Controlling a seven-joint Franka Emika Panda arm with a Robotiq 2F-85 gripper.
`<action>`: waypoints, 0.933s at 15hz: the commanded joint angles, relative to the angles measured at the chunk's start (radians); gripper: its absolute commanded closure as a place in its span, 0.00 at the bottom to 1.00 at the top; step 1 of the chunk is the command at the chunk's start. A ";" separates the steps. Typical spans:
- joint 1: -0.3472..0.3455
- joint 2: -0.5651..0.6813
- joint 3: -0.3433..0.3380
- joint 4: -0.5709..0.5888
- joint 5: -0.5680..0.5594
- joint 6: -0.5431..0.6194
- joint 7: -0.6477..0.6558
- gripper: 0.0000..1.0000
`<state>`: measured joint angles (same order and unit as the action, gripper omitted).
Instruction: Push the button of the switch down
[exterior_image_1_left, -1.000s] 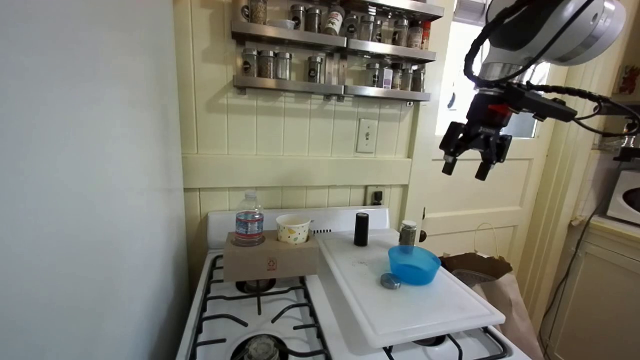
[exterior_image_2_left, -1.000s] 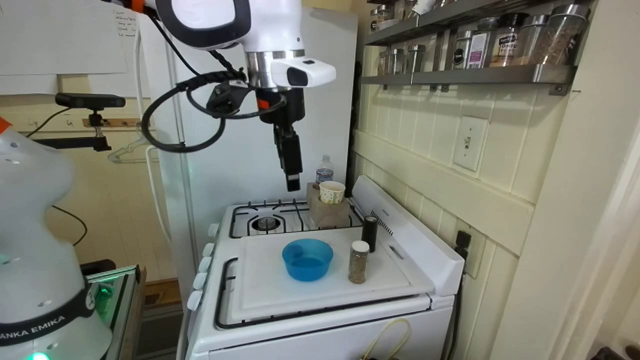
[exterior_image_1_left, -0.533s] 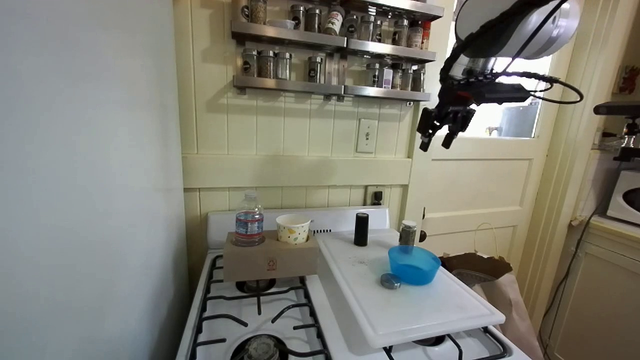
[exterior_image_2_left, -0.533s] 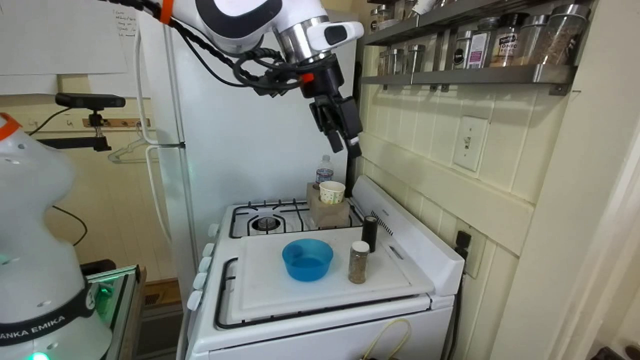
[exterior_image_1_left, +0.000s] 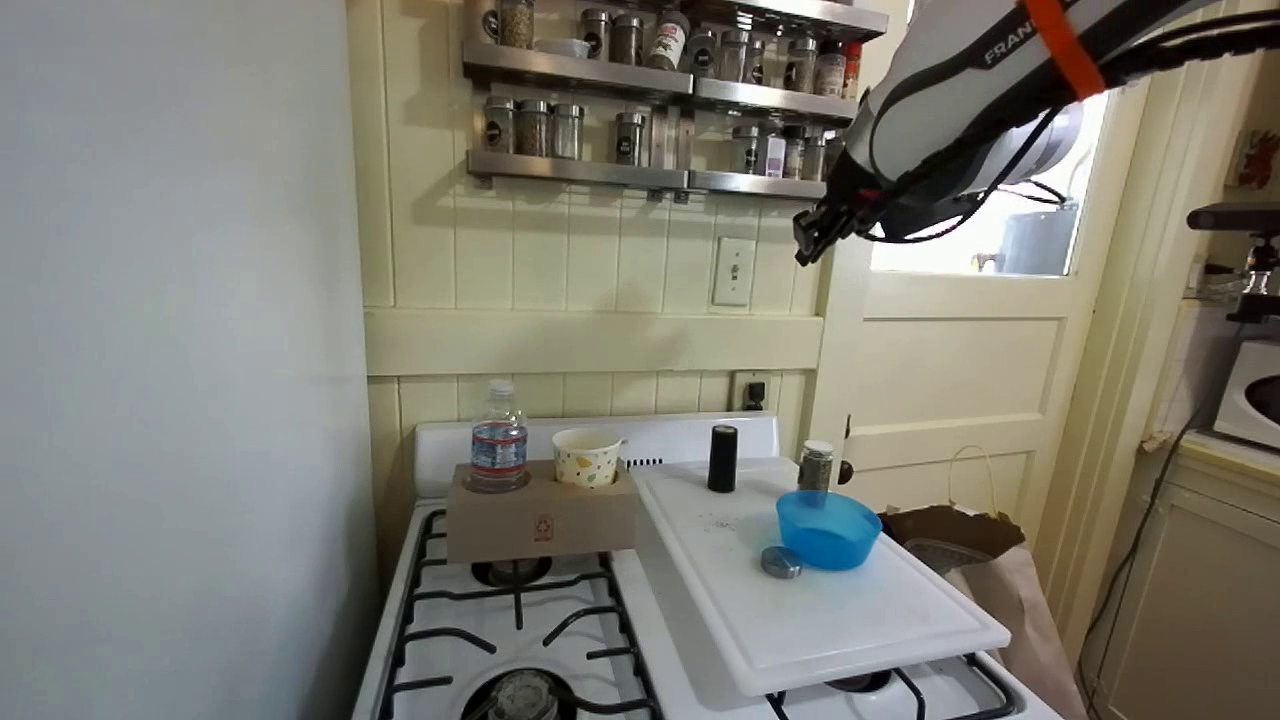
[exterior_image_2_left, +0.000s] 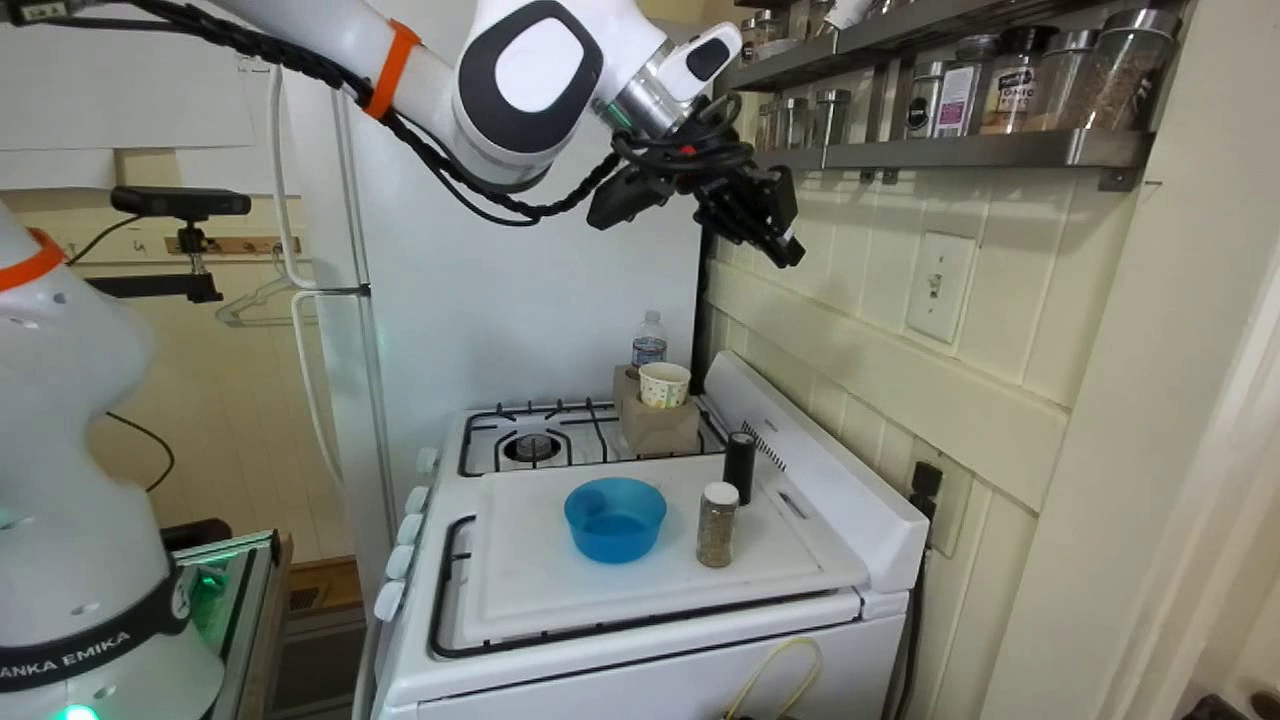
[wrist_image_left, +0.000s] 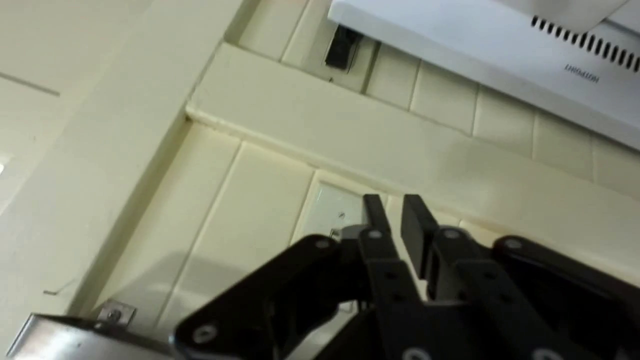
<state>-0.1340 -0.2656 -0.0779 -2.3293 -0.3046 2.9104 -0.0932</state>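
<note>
Your gripper (wrist_image_left: 393, 202) has neared the wall switch (exterior_image_1_left: 734, 271), fingers (wrist_image_left: 418, 225) slightly parted. A carton (exterior_image_1_left: 541, 530) holds bottle (exterior_image_1_left: 498, 448) and cup (exterior_image_1_left: 586, 460) on the stove (exterior_image_1_left: 675, 650).

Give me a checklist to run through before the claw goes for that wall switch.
1. Switch in sight: ok; both exterior views show it, though it is partly hidden in the wrist view.
2. Claw fully shut, likely best for pressing: not ok; the wrist view shows a narrow gap.
3. Claw empty: ok; nothing is held in that gap.
4. Claw lined up with the button: not ok; it sits off to one side in both exterior views.
5. Button's up or down setting: cannot tell; too small.
6. Clearance from the lower shelf: cannot tell; the arm covers its end in an exterior view, depth unclear.
</note>
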 joint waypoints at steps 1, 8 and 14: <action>-0.056 0.046 0.009 0.002 -0.041 0.176 0.070 1.00; -0.055 0.084 -0.010 -0.001 0.014 0.246 0.024 0.99; 0.003 0.168 -0.024 0.019 0.109 0.382 0.008 1.00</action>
<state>-0.1663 -0.1673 -0.0894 -2.3296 -0.2531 3.1783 -0.0693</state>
